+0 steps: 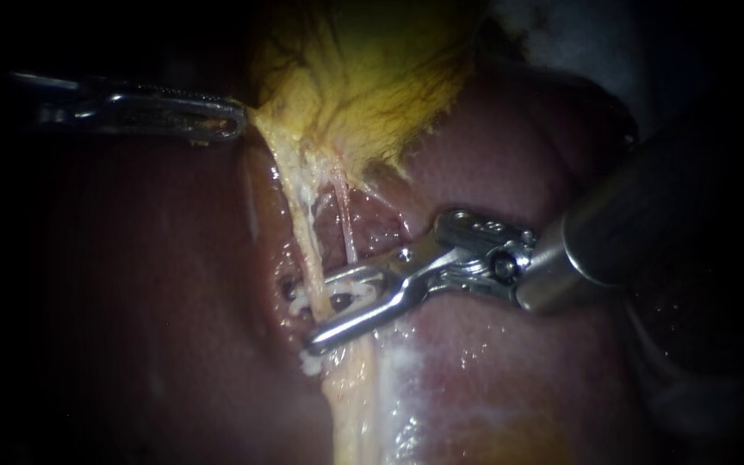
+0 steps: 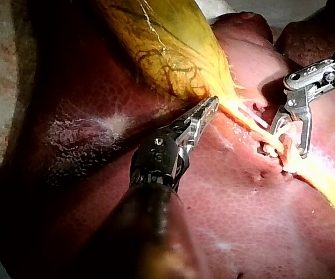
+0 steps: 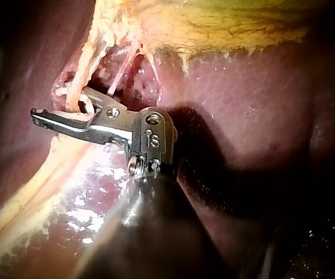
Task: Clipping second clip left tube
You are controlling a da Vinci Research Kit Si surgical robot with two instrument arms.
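**Liver bed: right jaws are straddling the left tube for the clip**

Liver [image 1: 561, 370] is filling the background, dark red and wet, with the yellow gallbladder [image 1: 363, 77] lying across its upper part. My left instrument [image 1: 230, 120] is coming in from the left; its jaws are pressed together on the edge of the gallbladder neck, pulling it sideways so the strands below are standing taut.

My right instrument [image 1: 325, 310] is reaching in from the right with its jaws spread, one on each side of the left tube [image 1: 303, 232]. That tube is running down from the gallbladder neck and crossing the gap between the jaws. A thinner pink tube [image 1: 344, 220] is lying just beside it, ending near the upper jaw. A white loop [image 1: 350, 288] is sitting between the jaws around the left tube, likely the clip, though I cannot be sure.

By my reading, placement is in hand and closing is not yet done. The next move is calling for both jaw tips to be showing past the tube, and for the thin tube to be staying outside the bite — then a firm squeeze while the left instrument is holding tension.
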